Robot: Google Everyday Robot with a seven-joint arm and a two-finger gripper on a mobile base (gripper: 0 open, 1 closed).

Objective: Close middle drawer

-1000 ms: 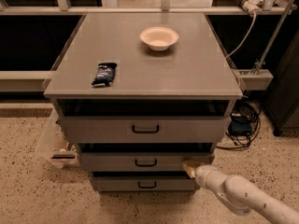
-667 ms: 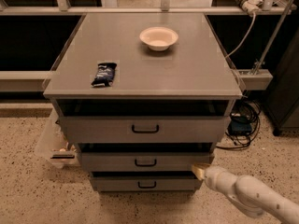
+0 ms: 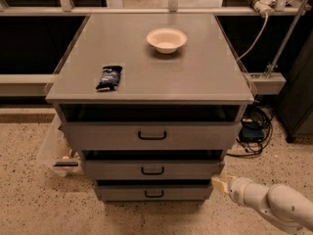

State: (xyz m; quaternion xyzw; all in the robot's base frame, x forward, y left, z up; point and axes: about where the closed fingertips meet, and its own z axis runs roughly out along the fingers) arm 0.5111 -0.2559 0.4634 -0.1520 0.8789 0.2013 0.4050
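Nearest, lower right: white arm (image 3: 274,207) reaches in from the right edge. The tool (image 3: 218,183) is low, at the right-hand bottom corner of the middle drawer (image 3: 117,169). The tool is partly open and still opening; cannot tell whether it touches the drawer front. No object visible in it.

Change over the last second: the tool's tip has slid rightwards. It was in front of the drawer face, well inside its right end. It is now at the corner, half off the face. The drawer front's outline has not shifted as far as I can see.

Reading: the tool appears to be leaving the face, not bearing on it. Either the push is finished or contact has slipped off sideways. If the drawer is not home, the next push probably wants a spot nearer the handle (image 3: 152,170), square to the front.

Lowest drawer (image 3: 122,193): just below, front looks in.

Middle drawer: second of three in the grey cabinet, low front, small black handle at centre. A dark strip lies above its front. The same shows above the top drawer (image 3: 107,136), so it is no sure sign of a gap. Judged close to shut; not confirmed.

Counter (image 3: 195,77): dark packet (image 3: 109,77) near the left edge, pale bowl (image 3: 167,39) towards the back, well apart. Neither is involved.

Right of the cabinet, on the floor: black cables (image 3: 252,126).
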